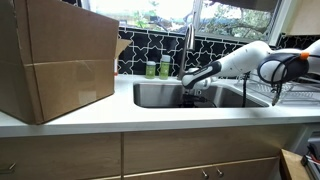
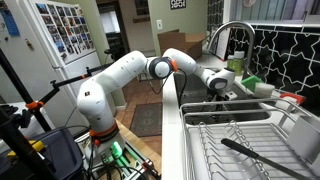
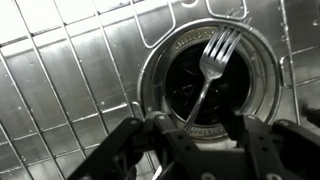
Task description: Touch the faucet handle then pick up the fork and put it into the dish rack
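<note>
1. Two fingers (image 3: 130,145) of my claw (image 3: 190,140) are standing apart, low in the sink basin (image 3: 60,75).
2. Fork (image 3: 208,70) is lying across the drain (image 3: 172,88), handle pointing toward my open gap.
3. Dish rack (image 2: 205,137) is sitting beside the basin.

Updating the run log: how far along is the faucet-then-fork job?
Done: a faucet touch can't be confirmed from these views. In hand: the tool hangs open inside the sink, just above the fork lying over the drain; not gripped yet. Left: grasp, lift, carry to the dish rack.
</note>
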